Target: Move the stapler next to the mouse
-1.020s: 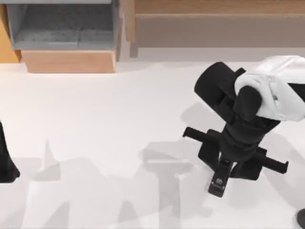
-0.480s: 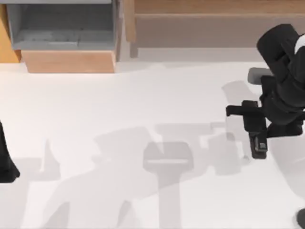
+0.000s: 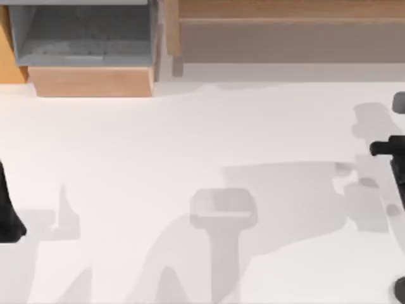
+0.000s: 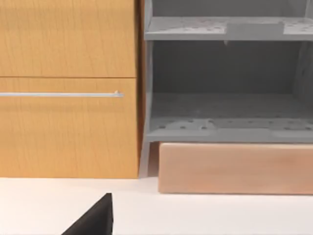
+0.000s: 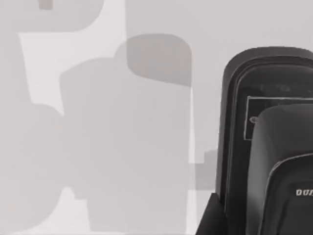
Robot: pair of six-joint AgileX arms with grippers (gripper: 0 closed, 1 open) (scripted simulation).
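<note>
The stapler (image 5: 274, 161) looms close in the right wrist view as a black oblong with a rounded end and small white lettering, hanging above the white table. My right gripper (image 3: 397, 171) is at the right edge of the top view, mostly cut off, and carries the stapler. A dark rounded shape (image 3: 400, 290) sits at the table's front right corner; I cannot tell whether it is the mouse. My left arm (image 3: 7, 212) is parked at the left edge.
A wooden cabinet (image 4: 68, 88) and a grey open shelf unit (image 3: 85, 35) stand along the back left, with a low wooden block (image 3: 92, 81) in front. A long wooden bench (image 3: 285, 31) runs along the back right. Broad shadows lie on the white tabletop (image 3: 190, 139).
My right arm has swung from the table's right centre to the right and back, carrying the stapler almost out of the top view. The left arm has stayed still.
</note>
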